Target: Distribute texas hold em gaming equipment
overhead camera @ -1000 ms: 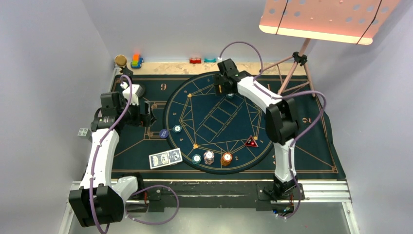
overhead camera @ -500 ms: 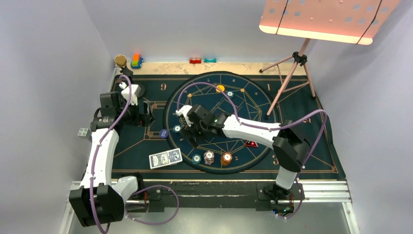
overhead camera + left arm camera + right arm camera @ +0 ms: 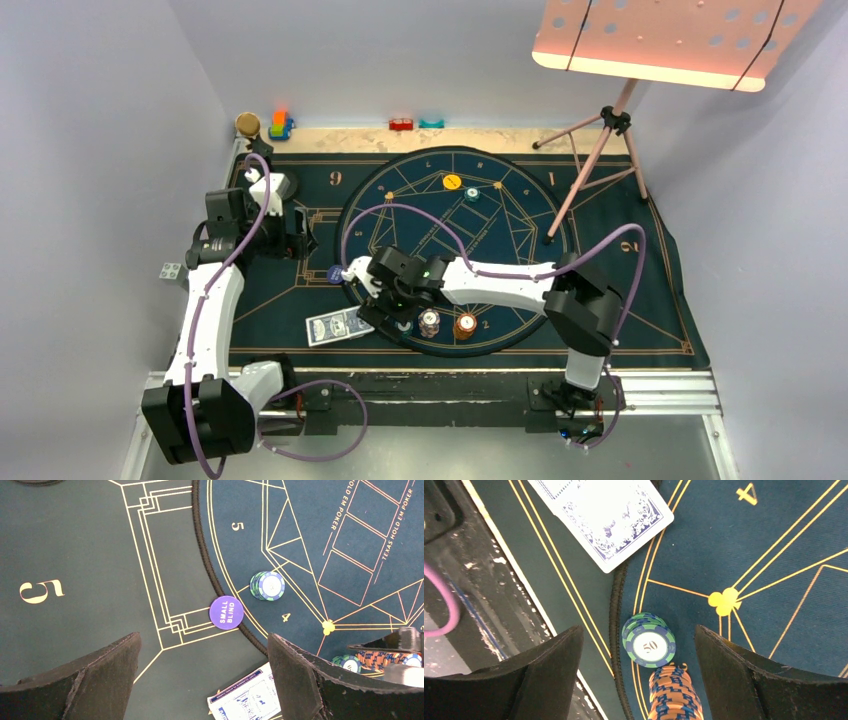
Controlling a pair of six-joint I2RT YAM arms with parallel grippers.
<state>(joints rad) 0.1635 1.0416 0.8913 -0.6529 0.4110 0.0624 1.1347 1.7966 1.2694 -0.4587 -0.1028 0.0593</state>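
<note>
A dark green poker mat (image 3: 660,300) printed with gold lines covers a table between pale grey walls, a round Texas Hold'em inlay (image 3: 500,215) set into its middle. At the near edge, two playing cards (image 3: 340,325) lie face down, blue backs up, on the outer mat just beside the inlay's rim. Next to them, inside the rim, stands a teal stack marked 50 (image 3: 649,641), followed to the right by a white-topped stack (image 3: 429,322) and an orange stack (image 3: 465,325). The right gripper (image 3: 639,632) hangs over the teal stack, its fingers spread wide with the chips between them and a gap on each side; it grasps nothing. A little farther in, a purple "small blind" chip (image 3: 226,612) rests on the outer mat against the rim, with a second teal stack (image 3: 268,585) close by on the inlay. The left gripper (image 3: 204,642) hovers above this spot, released and empty-handed. On the far side of the inlay sit a yellow chip (image 3: 452,182) and a small teal stack (image 3: 471,195). Beyond the mat, colourful toy blocks (image 3: 280,125) and a black stand with a cork-coloured top (image 3: 247,124) occupy the back left corner. A tripod (image 3: 600,150) at the back right carries a pink perforated panel (image 3: 670,40).
</note>
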